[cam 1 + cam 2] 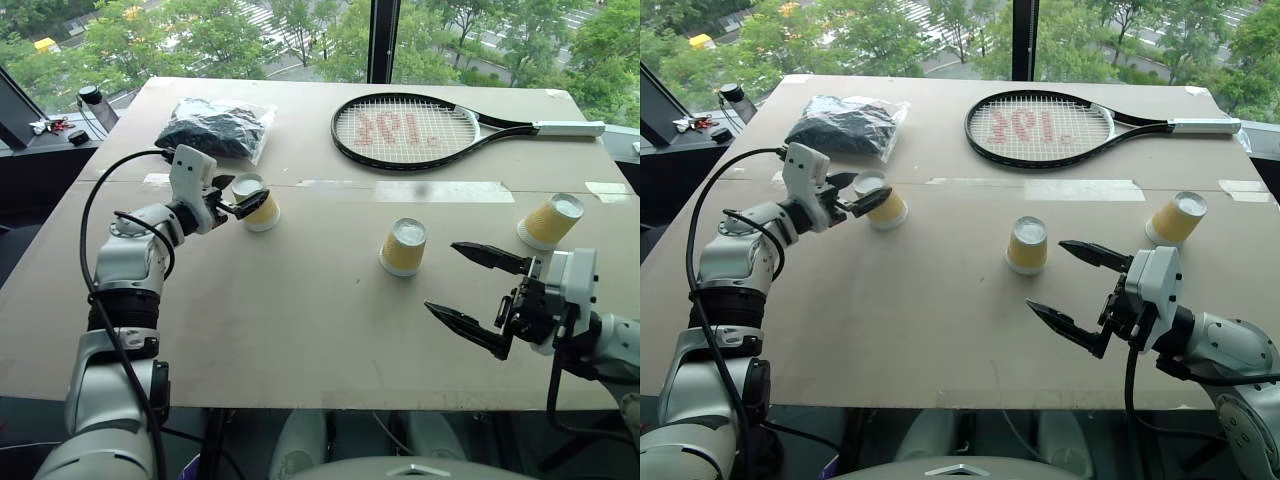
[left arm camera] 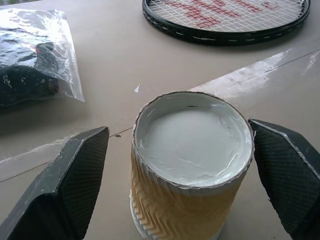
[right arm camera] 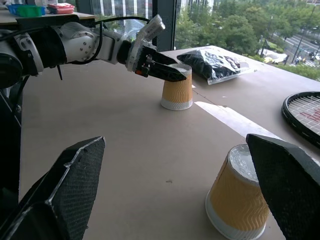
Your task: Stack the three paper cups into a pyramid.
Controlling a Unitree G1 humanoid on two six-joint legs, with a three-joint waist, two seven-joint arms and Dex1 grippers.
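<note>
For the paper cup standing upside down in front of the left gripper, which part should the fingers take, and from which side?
Take the left paper cup by its ribbed yellow side wall, high up near the white base. It stands upside down and tapers upward, so this part is narrowest. Come level from the robot's side: the open left gripper already has one of its fingers on each side, not touching it yet.

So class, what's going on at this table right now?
A robot is starting on three upside-down paper cups, all standing apart. Its left gripper is open around the left cup, one finger on each side, not yet closed. Its right gripper hangs open near the middle cup. The right cup stands untouched. Nothing is stacked.
</note>
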